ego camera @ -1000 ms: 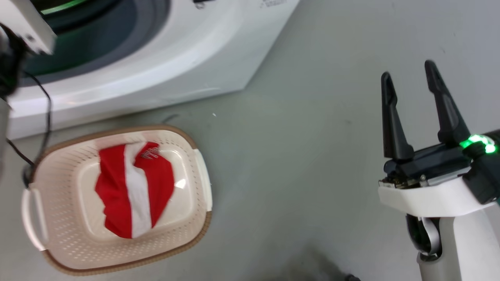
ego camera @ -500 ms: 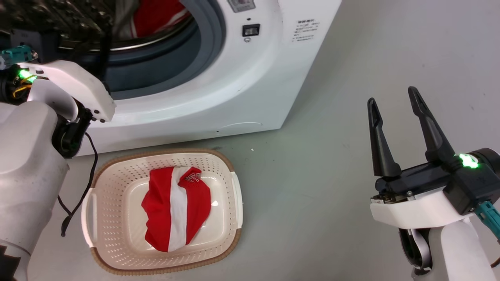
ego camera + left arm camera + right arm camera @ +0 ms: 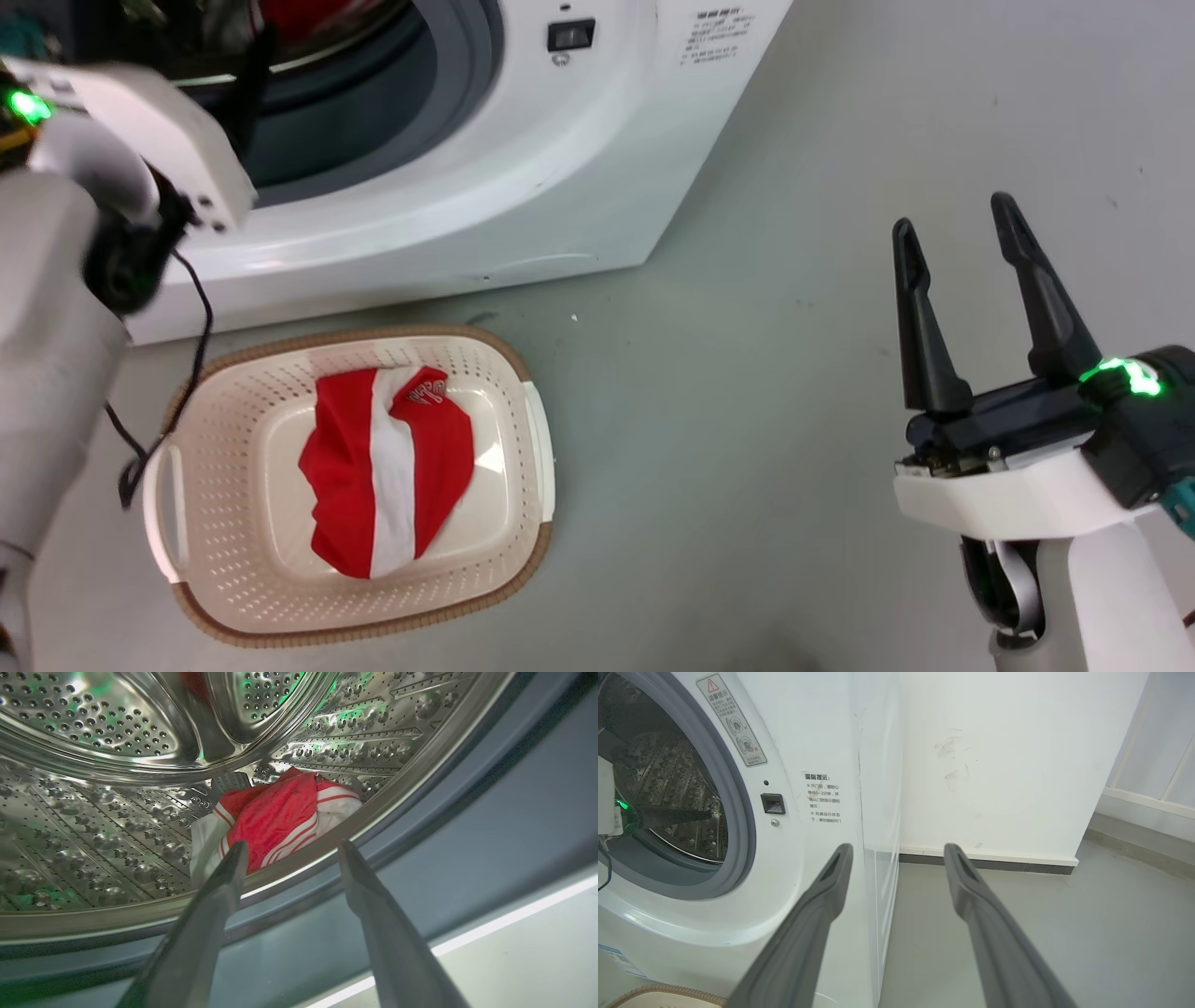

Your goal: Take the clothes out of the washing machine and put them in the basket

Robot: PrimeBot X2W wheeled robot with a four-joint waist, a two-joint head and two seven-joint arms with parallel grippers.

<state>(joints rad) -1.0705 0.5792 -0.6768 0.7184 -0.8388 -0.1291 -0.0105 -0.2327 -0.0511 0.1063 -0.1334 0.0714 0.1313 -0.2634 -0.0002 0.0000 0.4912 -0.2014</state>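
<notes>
At the lower left of the head view, the cream basket [image 3: 224,560] sits on the grey floor [image 3: 747,420] just in front of the white washing machine [image 3: 560,187]. It holds one red garment with a broad white band [image 3: 387,485], crumpled on its base. In the left wrist view, a red garment with white stripes [image 3: 280,819] lies mid-frame in the steel drum [image 3: 93,826], behind its lip. The left hand [image 3: 293,849], fingers apart and empty, points at it from the door opening. The right hand [image 3: 952,215], fingers likewise apart, hangs at right, well apart from the basket.
</notes>
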